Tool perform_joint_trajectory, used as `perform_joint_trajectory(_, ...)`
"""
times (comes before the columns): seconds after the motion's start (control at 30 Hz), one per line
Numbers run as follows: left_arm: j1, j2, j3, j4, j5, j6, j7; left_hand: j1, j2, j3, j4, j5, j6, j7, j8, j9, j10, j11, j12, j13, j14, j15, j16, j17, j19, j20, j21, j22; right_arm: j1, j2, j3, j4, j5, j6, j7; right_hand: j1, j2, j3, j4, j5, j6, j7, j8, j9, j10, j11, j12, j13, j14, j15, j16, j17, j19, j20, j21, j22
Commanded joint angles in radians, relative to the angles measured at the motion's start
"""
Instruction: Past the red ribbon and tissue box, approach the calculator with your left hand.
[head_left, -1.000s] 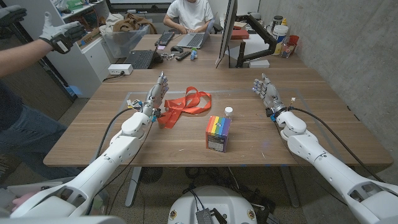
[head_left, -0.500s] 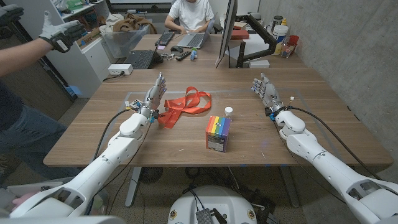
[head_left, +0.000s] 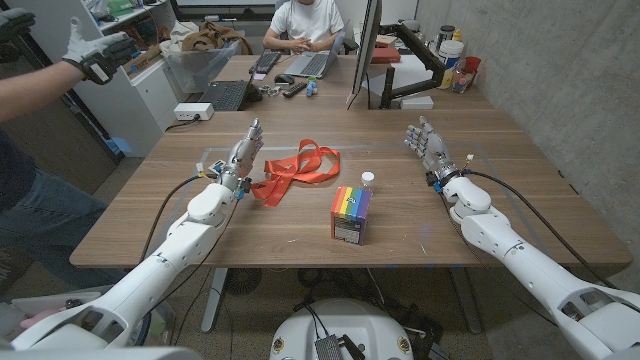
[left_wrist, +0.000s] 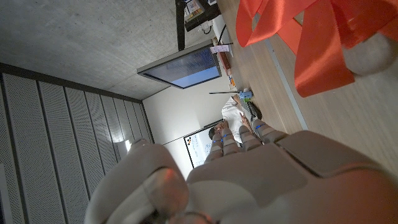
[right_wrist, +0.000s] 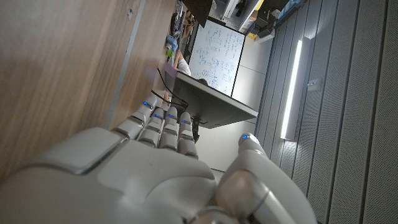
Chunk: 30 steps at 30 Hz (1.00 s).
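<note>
Your left hand (head_left: 243, 152) has shifted a little toward the robot's left since a second ago, drawing away from the red ribbon (head_left: 296, 171). The right hand, ribbon and box lie as they did.

Left fingers (head_left: 251, 137): extended and close together, pointing away from the robot, gripping nothing. The hand stands on edge over the table (head_left: 150, 225), just beside the ribbon's near end but apart from it. In the left wrist view the palm of that hand (left_wrist: 267, 174) shows low in the picture, with the ribbon (left_wrist: 323, 43) lying on the wood beyond it.

Right fingers (head_left: 421, 136): extended and slightly spread, gripping nothing. The right hand (head_left: 428, 150) is raised upright over the table's right side, well apart from every object. The right wrist view shows its palm side.

Task item: you cannot confirm the calculator from these pictures.

Middle of table: the ribbon lies in loose loops. The tissue box (head_left: 350, 214), rainbow-striped on top, stands nearer the robot, between the two arms. A small white-capped bottle (head_left: 368, 180) stands just behind it.

Surroundings: a seated person (head_left: 305, 20) works at a laptop (head_left: 308, 65) on the far table. At the picture's left edge another person's gloved hand (head_left: 95, 55) is raised, well clear of the table.
</note>
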<state>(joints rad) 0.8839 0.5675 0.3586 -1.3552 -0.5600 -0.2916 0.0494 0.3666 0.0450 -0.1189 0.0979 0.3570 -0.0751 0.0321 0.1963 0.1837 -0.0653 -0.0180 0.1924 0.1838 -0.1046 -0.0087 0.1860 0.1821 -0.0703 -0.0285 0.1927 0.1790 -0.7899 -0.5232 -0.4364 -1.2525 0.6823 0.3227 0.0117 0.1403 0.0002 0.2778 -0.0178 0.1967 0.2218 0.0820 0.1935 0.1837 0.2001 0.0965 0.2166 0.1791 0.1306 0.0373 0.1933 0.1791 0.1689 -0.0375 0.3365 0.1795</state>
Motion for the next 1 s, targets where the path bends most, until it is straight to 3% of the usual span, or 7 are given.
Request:
perform_joint_trajectory(0.03, 0.020, 0.015, -0.012, -0.017, 0.007, -0.021, 0.010, 0.015, 0.000, -0.002, -0.008, 0.005, -0.006, -0.007, 0.005, 0.004, -0.002, -0.002, 0.005, 0.003, -0.001, -0.002, 0.002, 0.003, -0.007, 0.009, 0.003, 0.003, 0.001, -0.003, -0.006, -0.005, -0.005, 0.003, -0.009, 0.006, 0.008, 0.001, -0.002, 0.003, 0.004, -0.005, 0.003, 0.003, 0.008, -0.002, 0.000, 0.002, 0.007, 0.001, -0.001, 0.005, 0.009, -0.016, -0.002, 0.001)
perform_joint_trajectory(1.0, 0.117, 0.121, -0.083, -0.147, 0.034, -0.017, 0.070, 0.044, 0.000, -0.001, -0.022, 0.009, -0.002, -0.012, 0.008, 0.004, 0.006, -0.007, 0.008, 0.004, 0.009, -0.005, 0.005, 0.002, -0.007, 0.025, 0.006, 0.003, -0.005, -0.007, -0.017, -0.025, -0.010, 0.018, -0.035, 0.007, 0.010, -0.001, -0.005, 0.003, 0.005, -0.007, 0.003, 0.004, 0.009, -0.003, -0.002, 0.003, 0.008, -0.001, -0.002, 0.005, 0.012, -0.015, -0.011, 0.002)
